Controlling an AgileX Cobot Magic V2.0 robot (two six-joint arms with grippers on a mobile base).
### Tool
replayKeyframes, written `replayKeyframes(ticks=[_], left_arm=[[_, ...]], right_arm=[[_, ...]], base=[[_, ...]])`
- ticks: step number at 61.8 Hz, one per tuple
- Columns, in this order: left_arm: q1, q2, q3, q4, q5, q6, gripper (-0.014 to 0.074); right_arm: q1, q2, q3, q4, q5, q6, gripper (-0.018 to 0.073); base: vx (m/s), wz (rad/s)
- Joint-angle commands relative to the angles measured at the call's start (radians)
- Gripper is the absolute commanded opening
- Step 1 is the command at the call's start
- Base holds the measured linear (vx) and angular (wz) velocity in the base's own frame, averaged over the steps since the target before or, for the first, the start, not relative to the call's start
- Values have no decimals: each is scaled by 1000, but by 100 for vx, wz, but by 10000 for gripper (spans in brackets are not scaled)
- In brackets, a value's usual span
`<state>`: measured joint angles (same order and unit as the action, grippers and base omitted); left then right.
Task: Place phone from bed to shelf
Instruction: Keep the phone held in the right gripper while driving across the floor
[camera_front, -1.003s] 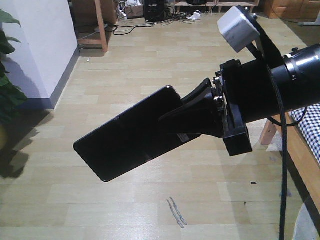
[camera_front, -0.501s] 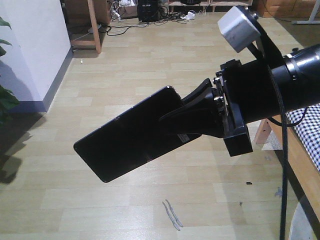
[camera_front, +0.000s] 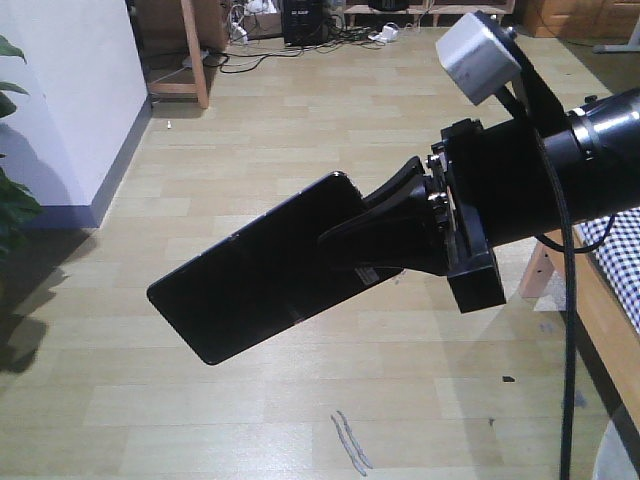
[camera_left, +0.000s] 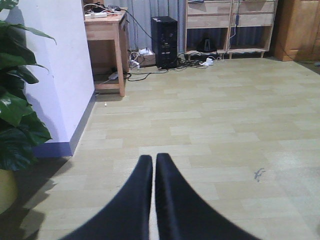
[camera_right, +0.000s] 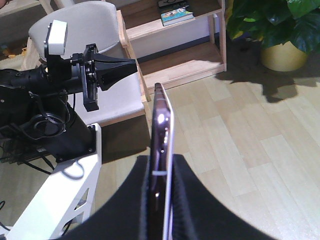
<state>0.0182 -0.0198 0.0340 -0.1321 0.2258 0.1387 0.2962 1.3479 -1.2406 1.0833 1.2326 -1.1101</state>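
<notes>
Holds phone (camera_front: 250, 275) tilted over wood floor (camera_front: 300, 120) w/ R gripper (camera_front: 350, 245) clamped on upper end; bed (camera_front: 620, 240) edge far right.

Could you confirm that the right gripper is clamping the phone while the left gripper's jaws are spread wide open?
Not quite: the left gripper has its jaws shut, as the left wrist view shows. The right gripper does clamp the phone.

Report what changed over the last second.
Only the background shifted: the floor marks slid slightly down the front view and the table leg drifted left, then partly back, so the robot itself seems to be moving. The right pincer stays shut on the phone, same tilt.
</notes>
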Motion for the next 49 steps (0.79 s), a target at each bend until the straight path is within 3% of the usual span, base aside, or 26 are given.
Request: replayKeyframes(ticks=[1,49], left_arm=[[-3,-5,1,-6,-68,-4,1],[-3,-5,1,-6,-68,-4,1]], right_arm=[[-2,-33,-27,88,57,-4,-4],[-2,-33,-27,88,57,-4,-4]], base=[[7,9],[12,6]])
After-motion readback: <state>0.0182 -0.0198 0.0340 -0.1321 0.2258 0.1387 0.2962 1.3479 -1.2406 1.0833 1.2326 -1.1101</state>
